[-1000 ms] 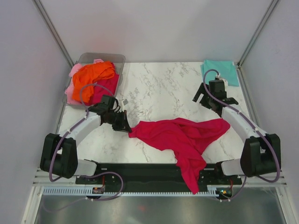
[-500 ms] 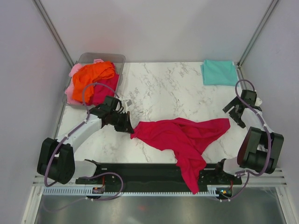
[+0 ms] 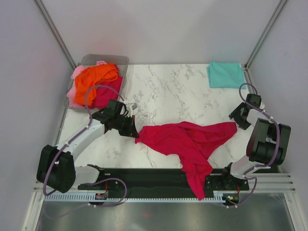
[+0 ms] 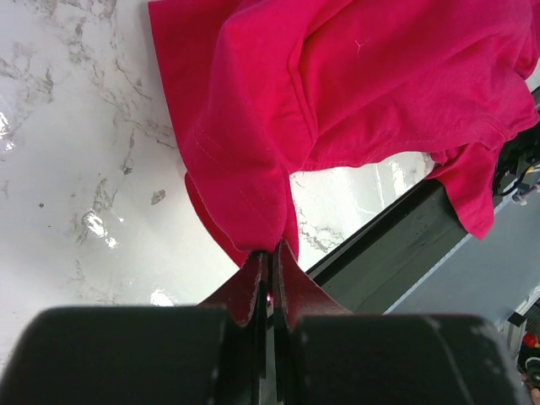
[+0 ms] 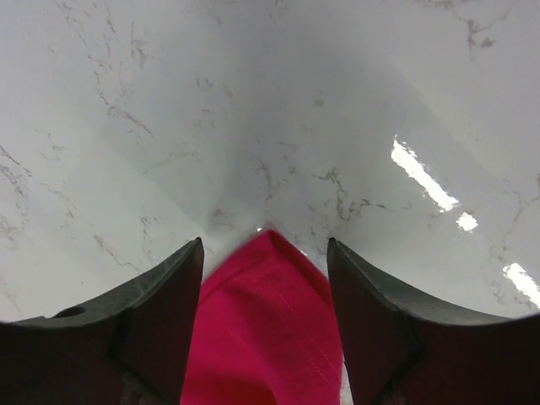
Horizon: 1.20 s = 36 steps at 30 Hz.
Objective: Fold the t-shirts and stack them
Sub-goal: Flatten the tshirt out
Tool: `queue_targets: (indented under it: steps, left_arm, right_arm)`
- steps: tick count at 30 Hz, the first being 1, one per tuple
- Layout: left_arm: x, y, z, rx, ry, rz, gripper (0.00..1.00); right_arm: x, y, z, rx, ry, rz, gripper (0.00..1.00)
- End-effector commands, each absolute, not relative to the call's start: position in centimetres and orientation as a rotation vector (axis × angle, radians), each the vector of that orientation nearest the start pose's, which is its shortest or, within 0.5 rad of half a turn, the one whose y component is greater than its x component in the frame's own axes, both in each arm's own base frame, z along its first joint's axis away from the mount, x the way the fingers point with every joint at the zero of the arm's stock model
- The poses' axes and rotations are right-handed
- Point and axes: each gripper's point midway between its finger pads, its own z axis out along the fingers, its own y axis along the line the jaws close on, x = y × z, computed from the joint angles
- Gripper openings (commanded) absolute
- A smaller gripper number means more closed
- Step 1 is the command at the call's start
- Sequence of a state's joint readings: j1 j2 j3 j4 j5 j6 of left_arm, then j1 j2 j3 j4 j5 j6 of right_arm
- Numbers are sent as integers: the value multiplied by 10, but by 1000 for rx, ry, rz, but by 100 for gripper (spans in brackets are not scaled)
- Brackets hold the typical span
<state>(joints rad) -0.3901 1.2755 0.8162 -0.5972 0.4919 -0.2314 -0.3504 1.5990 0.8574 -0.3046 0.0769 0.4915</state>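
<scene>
Right tool point(image 5: 264, 246) back from the far-right corner, jaws part-open astride the red shirt's point(image 3: 187, 139) right tip, no grip yet | left tool point(image 4: 268, 253) clamped on its left corner | shirt bunched at table's point(image 3: 168, 91) near edge | stretch-out looks imminent

Left arm point(image 3: 86, 132): stretched forward, angled inward.
Left gripper point(image 4: 270, 251): jaws pressed together, crimson t-shirt point(image 4: 354, 84) pinched at tips.
Right gripper point(image 5: 265, 253): fingers parted.
</scene>
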Motion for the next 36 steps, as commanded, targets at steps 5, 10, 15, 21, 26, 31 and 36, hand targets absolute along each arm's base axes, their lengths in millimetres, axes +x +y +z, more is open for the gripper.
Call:
queue_targets:
  steps: [5, 10, 15, 21, 26, 31, 36]
  left_arm:
    - [217, -185, 108, 456, 2589, -828, 2]
    - [216, -184, 107, 452, 2595, -820, 2]
    - [217, -183, 106, 452, 2600, -813, 2]
    - [221, -180, 111, 450, 2582, -777, 2]
    - [235, -172, 146, 419, 2446, -692, 2]
    - [245, -154, 231, 382, 2206, -578, 2]
    - [247, -143, 355, 381, 1884, -528, 2]
  right_arm:
    - [324, -79, 0, 1033, 2454, 19, 52]
    - [321, -75, -7, 1021, 2475, 6, 33]
    - [320, -77, -2, 1008, 2471, -9, 1]
    - [326, -78, 22, 948, 2466, -36, 0]
    - [352, -67, 103, 834, 2340, 25, 0]
    - [349, -55, 219, 712, 2177, 91, 0]
    - [319, -48, 353, 610, 1922, 124, 0]
